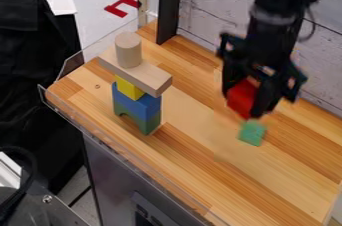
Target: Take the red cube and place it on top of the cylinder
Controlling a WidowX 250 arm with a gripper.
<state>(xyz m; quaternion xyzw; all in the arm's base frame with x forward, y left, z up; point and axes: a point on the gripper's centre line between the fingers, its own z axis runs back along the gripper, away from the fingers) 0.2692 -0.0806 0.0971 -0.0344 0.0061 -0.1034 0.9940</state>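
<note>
Because the red cube has to end up on top of the cylinder (128,50), everything to the left serves to hold that cylinder upright and offer its flat round top as a landing. It stands on a wooden plank (152,78), which reaches out to the right from beneath it, likely steady only while the load stays balanced. Below the cylinder and plank, a yellow block (129,89) acts as a narrow neck, borne by a blue block (138,101) and a green arch (148,123), whose feet on the wooden counter (200,185) give the stack its base. Well to the right of the cylinder hangs the black gripper (247,101), clasping the red cube (242,98) by its sides, a grip that should leave the underside free for setting down. Also right of the cylinder, a small green block (252,133) lies on the counter, no part of the support. The next move probably calls for carrying the cube leftward above cylinder height, then lowering it straight, since a sideways nudge could topple the stack.
</note>
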